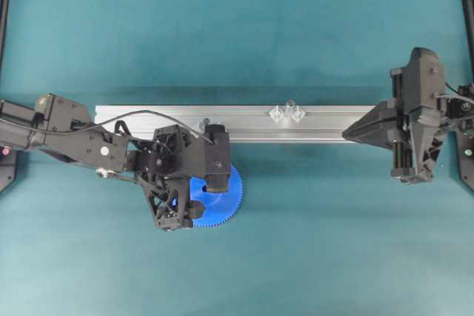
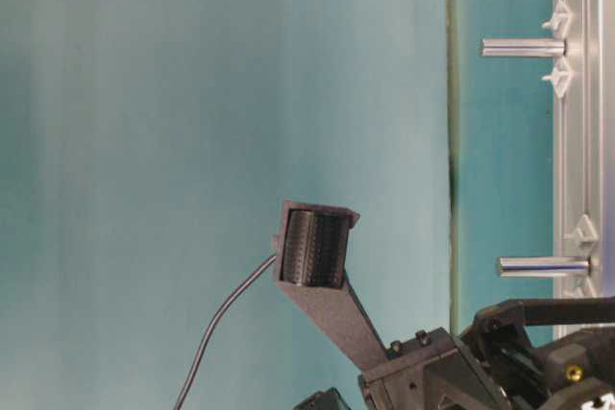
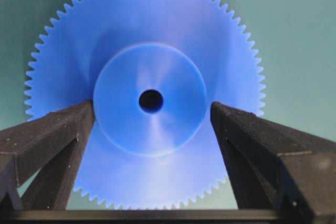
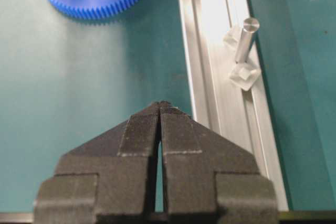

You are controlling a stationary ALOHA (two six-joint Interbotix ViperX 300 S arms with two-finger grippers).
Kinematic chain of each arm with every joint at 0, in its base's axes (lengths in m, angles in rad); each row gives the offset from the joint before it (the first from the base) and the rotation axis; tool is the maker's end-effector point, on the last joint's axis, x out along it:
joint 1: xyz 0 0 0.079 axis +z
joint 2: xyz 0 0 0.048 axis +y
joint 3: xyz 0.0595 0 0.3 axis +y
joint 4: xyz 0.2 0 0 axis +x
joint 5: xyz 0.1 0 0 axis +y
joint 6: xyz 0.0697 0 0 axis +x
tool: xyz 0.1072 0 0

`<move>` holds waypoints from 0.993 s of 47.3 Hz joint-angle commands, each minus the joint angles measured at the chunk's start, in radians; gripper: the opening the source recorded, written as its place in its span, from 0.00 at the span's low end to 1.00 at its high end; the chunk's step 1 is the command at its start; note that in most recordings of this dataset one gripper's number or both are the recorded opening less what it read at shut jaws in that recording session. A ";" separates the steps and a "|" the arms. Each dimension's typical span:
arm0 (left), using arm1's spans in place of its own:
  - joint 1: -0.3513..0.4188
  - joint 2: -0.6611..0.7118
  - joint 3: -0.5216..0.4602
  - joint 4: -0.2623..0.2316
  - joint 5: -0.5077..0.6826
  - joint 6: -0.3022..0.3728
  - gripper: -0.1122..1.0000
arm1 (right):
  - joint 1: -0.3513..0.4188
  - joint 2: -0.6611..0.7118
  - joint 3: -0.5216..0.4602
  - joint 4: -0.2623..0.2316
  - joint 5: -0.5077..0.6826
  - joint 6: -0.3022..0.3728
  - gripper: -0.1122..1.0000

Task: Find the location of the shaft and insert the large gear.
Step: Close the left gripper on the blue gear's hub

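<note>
**Operator:** Below the rail's left half on my overhead feed, the large gear [image 1: 226,196] lies flat on the teal table [image 1: 237,27], with the left claw [image 1: 194,199] hanging right over it. Part of the disc is hidden under that arm; its middle and its right and lower edge show.

**Observer:** Is that claw gripping it?

**Operator:** No. From the left wrist camera the two fingers [image 3: 50,135] stand wide apart, one on each side of the raised hub, and neither is clamped on it. I see the centre hole plainly between them. Whether a fingertip brushes the hub edge I cannot tell.

**Observer:** And the shaft?

**Operator:** It stands on the aluminium rail [image 1: 148,115], right of the rail's middle, between its two small clear mounts [image 1: 277,115]. On the overhead view it is the little pin at the shaft [image 1: 289,103]. A second, similar pin [image 1: 207,121] sits on the rail further left, just beside the left arm's wrist. The gear is well apart from the shaft and near that other pin.

**Observer:** Right side?

**Operator:** The right claw [image 1: 346,135] is closed with nothing between its pads [image 4: 140,124], which meet tip to tip. It sits at the right end of the rail.
</note>
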 commanded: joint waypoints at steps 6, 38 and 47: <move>-0.006 -0.002 -0.034 0.003 -0.003 -0.008 0.95 | 0.000 -0.028 -0.002 0.002 -0.003 0.008 0.11; -0.006 0.018 -0.023 0.003 0.051 -0.009 0.95 | -0.002 -0.097 0.032 0.002 -0.003 0.044 0.11; -0.006 0.025 -0.020 0.002 0.054 -0.009 0.95 | 0.000 -0.115 0.040 0.000 -0.002 0.044 0.11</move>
